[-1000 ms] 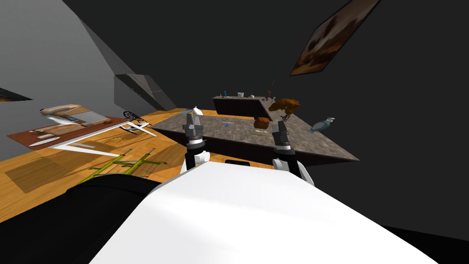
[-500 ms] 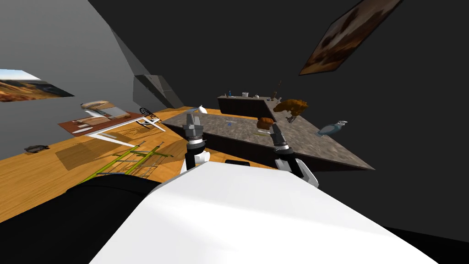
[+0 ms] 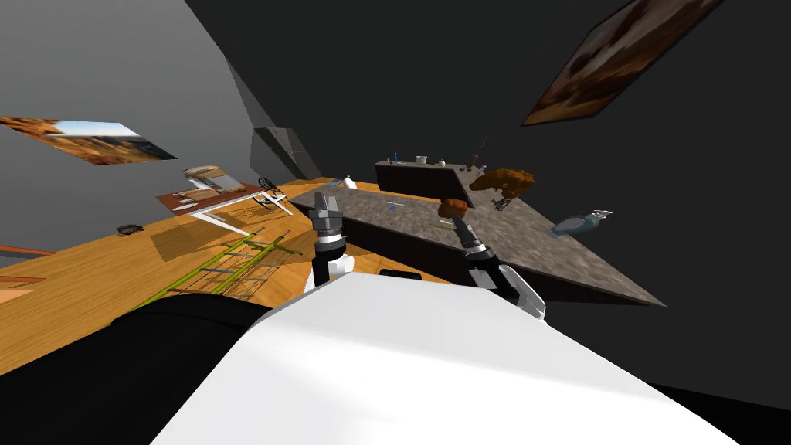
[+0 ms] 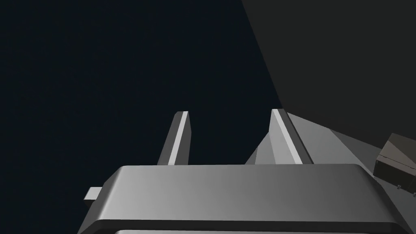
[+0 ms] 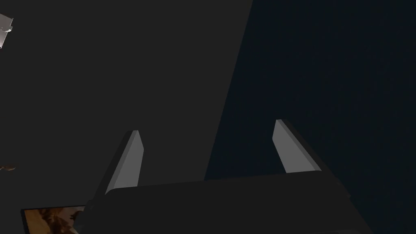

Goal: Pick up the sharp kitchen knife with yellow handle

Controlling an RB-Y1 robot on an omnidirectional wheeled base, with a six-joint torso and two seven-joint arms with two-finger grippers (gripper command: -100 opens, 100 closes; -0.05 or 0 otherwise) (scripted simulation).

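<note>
Grey stone counter (image 3: 541, 247) ahead, wood floor (image 3: 93, 270) to the left. Knife (image 3: 443, 225) shows as a thin yellowish sliver on the counter, near a brown lump (image 3: 453, 206), just beside right gripper (image 3: 456, 219). Both grippers empty, fingers apart: right wide, left gripper (image 3: 325, 200) slightly narrower, at counter's near edge.

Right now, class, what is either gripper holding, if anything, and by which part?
Nothing is held. The left gripper and the right gripper are both open, with nothing between their fingers.
</note>
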